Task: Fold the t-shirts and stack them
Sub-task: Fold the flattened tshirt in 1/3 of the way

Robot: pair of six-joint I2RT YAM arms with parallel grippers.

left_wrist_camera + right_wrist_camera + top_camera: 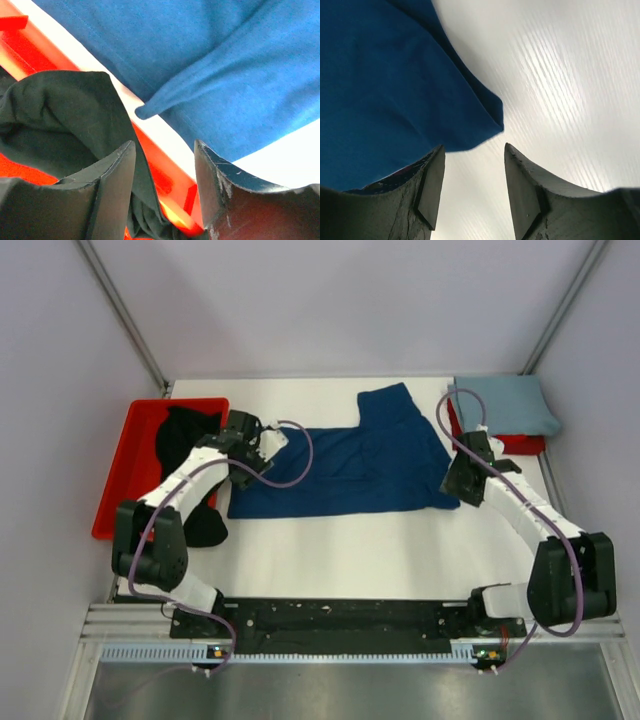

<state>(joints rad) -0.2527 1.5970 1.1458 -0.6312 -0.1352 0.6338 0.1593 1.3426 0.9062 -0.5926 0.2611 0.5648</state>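
Left tool (162,150) and right tool (473,150), jaws apart.

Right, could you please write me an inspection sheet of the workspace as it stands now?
Surface: white table, no stains seen.
Job's things: navy t-shirt spread mid-table; black t-shirt bunched in the red tray, spilling over its edge; grey-blue t-shirt folded at the far right.
Clutter: red object under the grey-blue t-shirt, mostly hidden.
Grippers: left gripper open, over the tray's edge; right gripper open, empty, at the navy t-shirt's corner.
Cables: purple cable looped along each arm.
Surroundings: pale walls, metal frame posts.
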